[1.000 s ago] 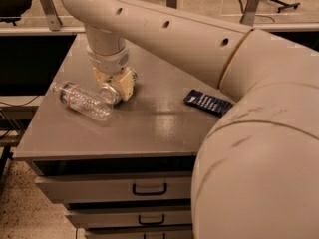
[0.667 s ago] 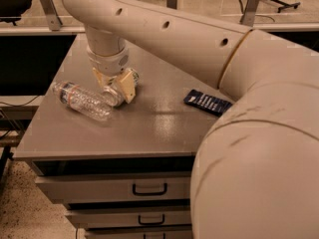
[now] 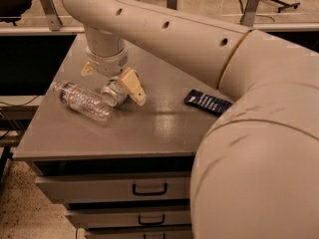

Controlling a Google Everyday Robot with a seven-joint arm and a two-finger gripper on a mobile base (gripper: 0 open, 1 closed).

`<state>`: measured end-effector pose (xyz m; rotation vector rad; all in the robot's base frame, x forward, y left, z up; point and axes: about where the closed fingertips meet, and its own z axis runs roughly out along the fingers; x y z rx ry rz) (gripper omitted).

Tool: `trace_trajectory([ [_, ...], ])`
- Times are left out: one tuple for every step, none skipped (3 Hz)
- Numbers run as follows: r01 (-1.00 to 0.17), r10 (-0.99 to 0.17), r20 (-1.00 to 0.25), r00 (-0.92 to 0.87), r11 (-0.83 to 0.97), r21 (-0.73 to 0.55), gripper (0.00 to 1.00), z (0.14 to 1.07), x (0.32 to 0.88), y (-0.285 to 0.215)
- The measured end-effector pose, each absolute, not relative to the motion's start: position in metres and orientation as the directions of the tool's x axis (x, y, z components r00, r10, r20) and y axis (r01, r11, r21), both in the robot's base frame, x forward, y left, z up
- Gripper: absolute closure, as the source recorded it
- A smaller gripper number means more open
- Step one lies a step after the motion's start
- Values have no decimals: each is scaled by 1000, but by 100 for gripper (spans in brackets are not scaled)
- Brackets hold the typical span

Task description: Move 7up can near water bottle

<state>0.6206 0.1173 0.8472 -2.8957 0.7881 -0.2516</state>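
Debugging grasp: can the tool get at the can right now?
Probably yes. The tool hangs right at the can, which lies on its side on the table, close beside the bottle. Nothing covers the can, though the bottle alongside may crowd one side.

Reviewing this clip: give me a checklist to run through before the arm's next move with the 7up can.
1. 7up can close to the water bottle: ok, it lies right at the bottle's end.
2. Gripper located: ok, down at the can, over the table's back left.
3. Hold on the can: none, the gripper is open.
4. Bottle settled: ok, on its side on the table, close to the left edge.
5. Dark blue packet out of the way: ok, it lies well off to the right.
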Motion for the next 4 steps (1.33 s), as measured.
trace_trajectory([
  [-484, -516, 144, 844, -850, -210, 0, 861, 622, 117],
  [-456, -534, 202, 821, -826, -332, 0, 901, 631, 109],
  [-395, -578, 256, 775, -759, -517, 0, 966, 647, 84],
  [-345, -649, 251, 718, -646, -681, 0, 1018, 670, 42],
])
